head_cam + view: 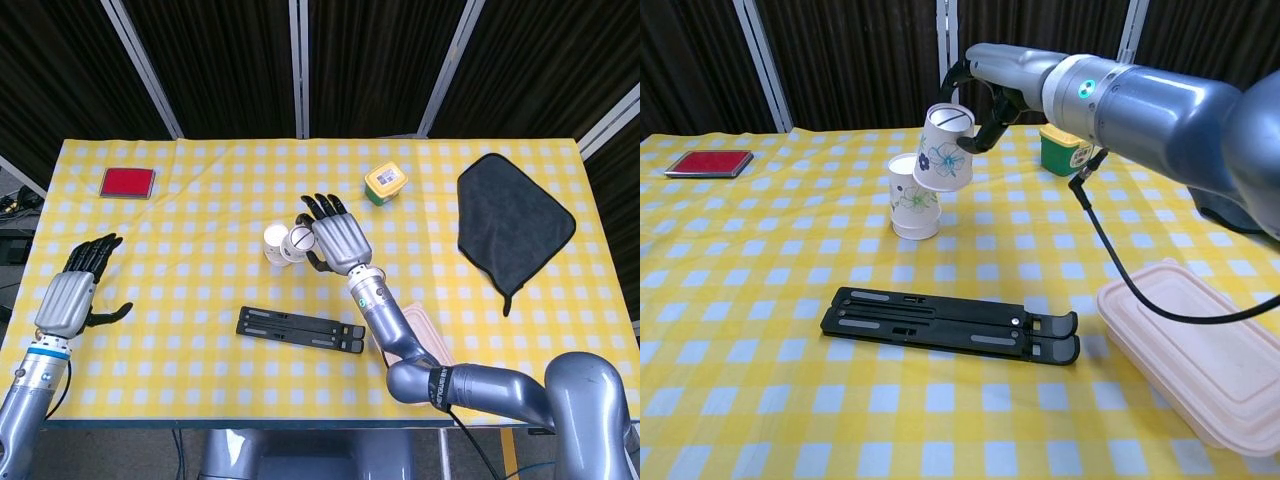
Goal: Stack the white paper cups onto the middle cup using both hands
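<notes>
Fingers of the right hand [978,100] pinched a tilted paper cup [944,148] just above the middle cup [910,205]; that tilt risked toppling it.

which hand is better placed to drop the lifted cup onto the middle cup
Right. The right hand already holds the lifted cup, tilted just above the middle cup. The left hand holds nothing, fingers apart, far off near the table's left edge.
</notes>
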Motion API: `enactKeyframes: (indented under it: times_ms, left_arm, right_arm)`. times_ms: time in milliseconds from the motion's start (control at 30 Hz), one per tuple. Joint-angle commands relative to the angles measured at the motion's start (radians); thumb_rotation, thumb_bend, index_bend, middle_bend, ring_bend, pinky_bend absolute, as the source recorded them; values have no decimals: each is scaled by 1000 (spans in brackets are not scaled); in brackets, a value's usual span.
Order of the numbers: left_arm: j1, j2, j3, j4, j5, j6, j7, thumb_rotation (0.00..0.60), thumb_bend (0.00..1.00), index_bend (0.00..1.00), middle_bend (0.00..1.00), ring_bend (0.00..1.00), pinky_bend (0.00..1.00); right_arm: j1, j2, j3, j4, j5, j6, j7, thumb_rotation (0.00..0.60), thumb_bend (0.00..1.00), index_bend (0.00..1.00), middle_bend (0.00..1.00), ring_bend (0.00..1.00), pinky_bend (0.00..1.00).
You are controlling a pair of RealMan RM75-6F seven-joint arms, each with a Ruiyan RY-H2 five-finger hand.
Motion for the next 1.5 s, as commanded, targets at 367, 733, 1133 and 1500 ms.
enactKeyframes:
  times_ms: [367, 733, 1133, 1500]
  left_arm:
    - [-6, 3, 0, 11, 4, -29, -39, 600, 240, 0, 0, 0, 0]
    - [-6, 10, -8, 19, -4, -40, -64, 600, 240, 0, 0, 0, 0]
    - [-6, 14, -10, 18, -9, -47, -66, 600, 240, 0, 0, 0, 0]
    - [1, 3, -8, 19, -12, -30, -15, 600, 241, 0, 0, 0, 0]
  right_arm:
    - [70, -127, 29, 184, -76, -3, 97, 600, 344, 414, 77, 0, 87]
    - [103, -197, 27, 301, -87, -44, 128, 600, 244, 348, 57, 0, 85]
    - [80, -186, 21, 289, -99, -6, 103, 600, 113, 172, 11, 0, 69]
    - [-204, 89, -156, -27, -219, 200, 110, 600, 115, 107, 0, 0, 0]
